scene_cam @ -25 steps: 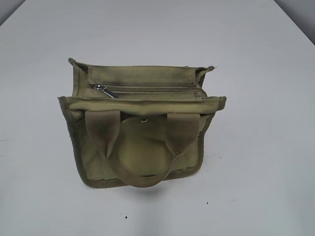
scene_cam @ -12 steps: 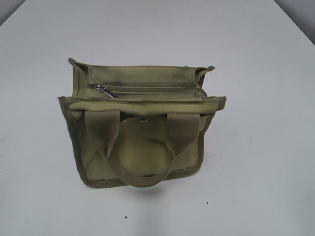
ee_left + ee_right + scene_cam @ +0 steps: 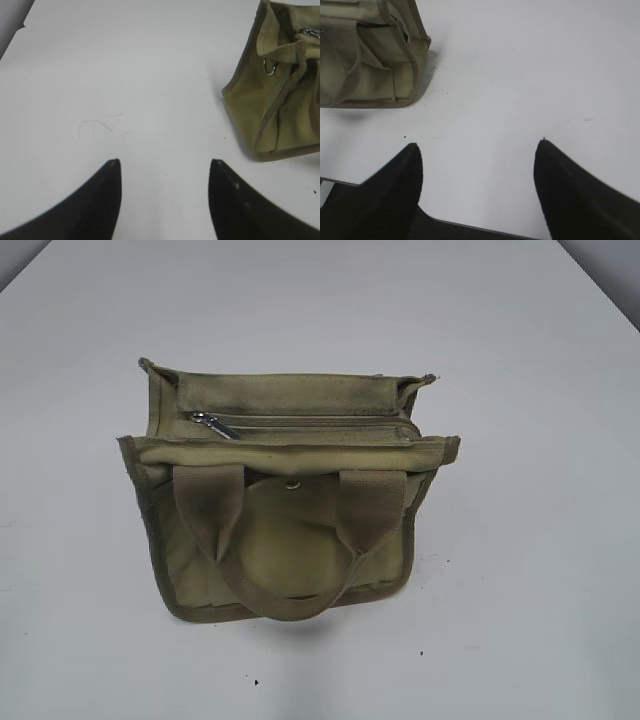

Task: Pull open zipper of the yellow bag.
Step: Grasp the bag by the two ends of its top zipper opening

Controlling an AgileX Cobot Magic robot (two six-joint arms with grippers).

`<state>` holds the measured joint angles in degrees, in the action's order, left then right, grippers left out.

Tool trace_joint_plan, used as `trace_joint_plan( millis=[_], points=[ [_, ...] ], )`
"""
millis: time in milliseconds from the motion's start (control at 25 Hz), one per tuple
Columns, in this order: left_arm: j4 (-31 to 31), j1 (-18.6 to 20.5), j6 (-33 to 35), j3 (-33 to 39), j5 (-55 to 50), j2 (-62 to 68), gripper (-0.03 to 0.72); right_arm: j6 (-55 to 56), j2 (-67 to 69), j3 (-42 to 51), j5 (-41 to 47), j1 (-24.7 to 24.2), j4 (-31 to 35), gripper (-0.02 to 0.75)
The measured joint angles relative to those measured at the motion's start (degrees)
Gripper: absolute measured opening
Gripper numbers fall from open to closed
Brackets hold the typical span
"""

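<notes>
Your right gripper is wide open, your left only part open, and both hold nothing. Go for the shiny tab [image 3: 212,424] at the zipper's [image 3: 310,424] left end on the bag [image 3: 290,530]. Pinch it well; it looks small, I think.

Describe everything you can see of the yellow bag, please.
The yellow bag is a small boxy olive-yellow tote, seemingly canvas, with darker bound edges and wide webbing handles. It stands upright on the white table. Its zipper runs along the top, closed, silver pull tab at the left end. Nothing touches it but the table.
</notes>
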<state>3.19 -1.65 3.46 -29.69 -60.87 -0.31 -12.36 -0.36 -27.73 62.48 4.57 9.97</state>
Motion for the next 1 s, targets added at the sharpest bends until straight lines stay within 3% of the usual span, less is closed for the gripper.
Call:
trace_joint_plan(
  millis=[280, 400, 560, 720, 1000],
  points=[
    [1.3, -0.2, 0.0, -0.4, 1.2, 0.1, 0.433, 0.0, 0.0, 0.0, 0.0, 0.0, 0.0, 0.541],
    [5.2, -0.3, 0.0, -1.1, 7.6, 1.9, 0.433, 0.0, 0.0, 0.0, 0.0, 0.0, 0.0, 0.541],
    [14.6, -0.4, 0.0, -2.1, 17.1, 9.1, 0.433, 0.0, 5.1, -0.5, -1.6, 0.0, -0.1, 0.541],
    [25.2, -0.9, 0.0, -5.5, 20.6, 20.4, 0.433, -0.4, 15.6, -1.0, -9.9, 0.0, -0.5, 0.541],
    [43.6, -1.3, 5.5, -15.7, 12.6, 48.9, 0.433, -2.0, 37.4, -4.2, -25.6, 5.5, 1.0, 0.541]
  ],
)
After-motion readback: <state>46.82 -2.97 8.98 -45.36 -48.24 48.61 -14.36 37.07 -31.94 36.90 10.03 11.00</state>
